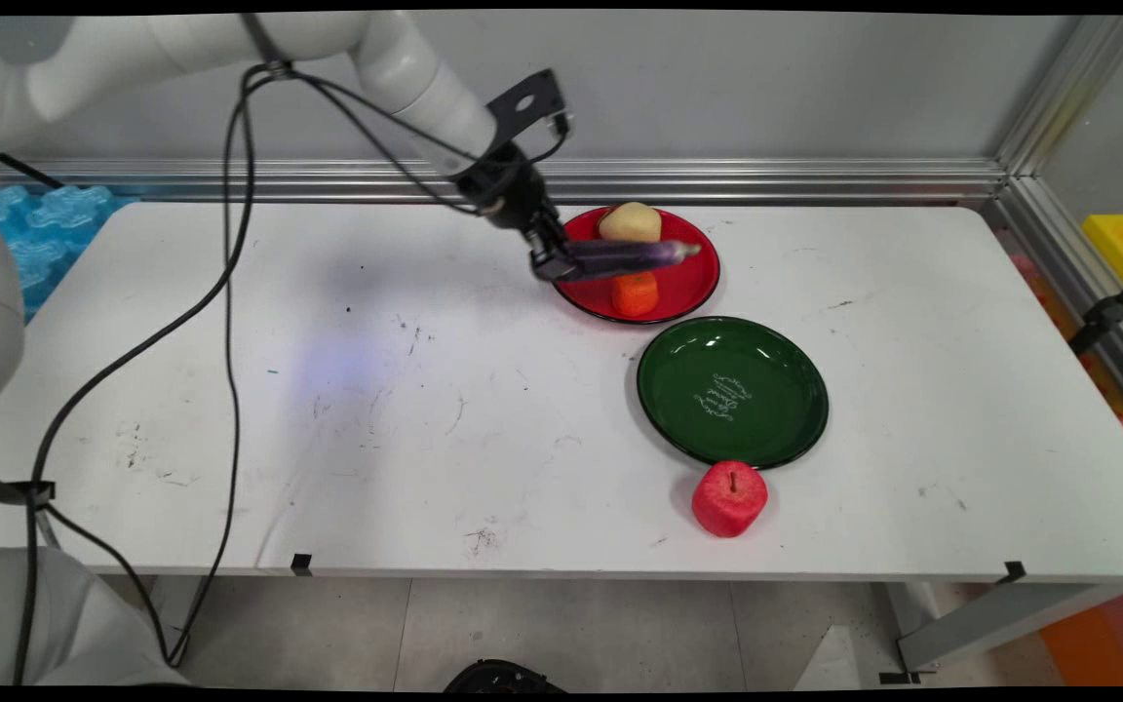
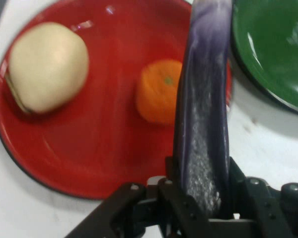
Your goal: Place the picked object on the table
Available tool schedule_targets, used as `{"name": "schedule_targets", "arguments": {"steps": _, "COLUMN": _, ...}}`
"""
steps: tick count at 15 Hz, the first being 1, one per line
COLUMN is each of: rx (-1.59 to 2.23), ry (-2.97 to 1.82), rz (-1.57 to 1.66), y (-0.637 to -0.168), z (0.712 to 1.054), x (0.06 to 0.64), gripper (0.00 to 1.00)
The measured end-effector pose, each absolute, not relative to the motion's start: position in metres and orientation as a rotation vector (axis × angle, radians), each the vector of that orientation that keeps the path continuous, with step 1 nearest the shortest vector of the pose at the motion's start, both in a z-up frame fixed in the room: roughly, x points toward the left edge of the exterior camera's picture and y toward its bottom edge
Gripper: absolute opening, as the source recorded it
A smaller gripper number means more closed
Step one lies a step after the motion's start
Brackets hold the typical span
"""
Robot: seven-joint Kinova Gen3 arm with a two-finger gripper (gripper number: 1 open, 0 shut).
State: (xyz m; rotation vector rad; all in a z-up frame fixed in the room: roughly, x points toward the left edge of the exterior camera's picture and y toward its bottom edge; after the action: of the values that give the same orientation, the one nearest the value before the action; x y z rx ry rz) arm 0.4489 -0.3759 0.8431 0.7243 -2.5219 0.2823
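The fingers (image 2: 176,198) are clamped on one end of a purple eggplant (image 1: 625,257), and we see the gripper (image 1: 554,263) holding it in the air above the left part of a red plate (image 1: 693,285). We count one eggplant, two plates, one orange, one pale potato-like piece and one red apple. The red plate, near the far edge of the white surface (image 1: 376,409), carries two things: the pale potato (image 1: 631,222) at its far side and the orange (image 1: 636,293) at its near side, apart from each other. The green plate (image 1: 732,391) sits just nearer and to the right of the red one, with white lettering on its floor and nothing in it. The red apple (image 1: 729,498) stands on the surface just beside the green plate's near rim, stem up. The eggplant lies roughly level, its long axis running left to right in the main view; its free end points right, over the red plate, between potato and orange. In the hand view it stretches straight away from the fingers, passing over the orange's edge toward the green plate.
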Motion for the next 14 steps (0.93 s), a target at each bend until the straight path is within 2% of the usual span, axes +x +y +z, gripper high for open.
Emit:
{"name": "schedule_targets", "arguments": {"steps": 7, "rx": 0.726, "ry": -2.588, "rz": 0.234, "y": -0.313, "z": 0.838, "x": 0.475, "gripper": 0.0}}
{"name": "schedule_targets", "arguments": {"steps": 14, "rx": 0.753, "ry": -2.614, "rz": 0.219, "y": -0.287, "z": 0.821, "x": 0.49, "gripper": 0.0}}
